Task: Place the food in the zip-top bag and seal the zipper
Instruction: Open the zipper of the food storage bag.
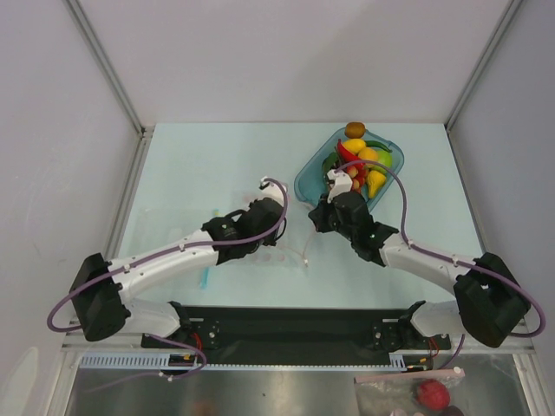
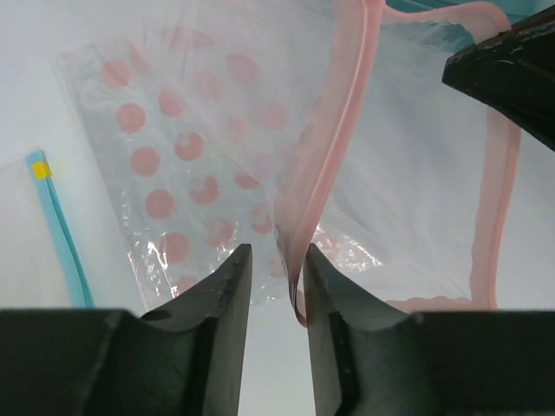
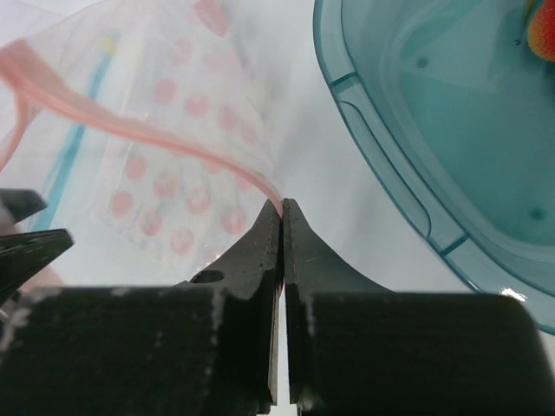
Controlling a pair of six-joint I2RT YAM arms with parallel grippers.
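- Right gripper point(image 3: 282, 208) first, since its fingers fill the near edge of that wrist view: they are pressed flat together, pinching the pink zipper point(image 3: 130, 130) at the tips.
- From that pinch the zipper runs up and to the left, raised off the table point(image 1: 199, 173).
- Over on my left wrist view, the left gripper point(image 2: 276, 256) has its fingers spread with a plain gap. The zipper hangs into the gap against the inner face of one finger, and the other finger is apart from it.
- Between the two grippers the clear bag point(image 2: 416, 173) has its mouth gaping, the pink strip looping round the opening.
- Below it lies a clear sheet with pink dots point(image 2: 173, 173); I cannot tell whether it belongs to the bag.
- Just beside that sheet lies the light-blue zipper of another clear bag, with a small yellow slider, nothing legible on it.
- Beyond the right gripper sits the teal tray point(image 1: 303, 178), and the food point(image 1: 360, 160) is piled in it, none in the bag.
- Down at the near edge, below the arm bases, lies another bag point(image 1: 381, 390) with a red ball.
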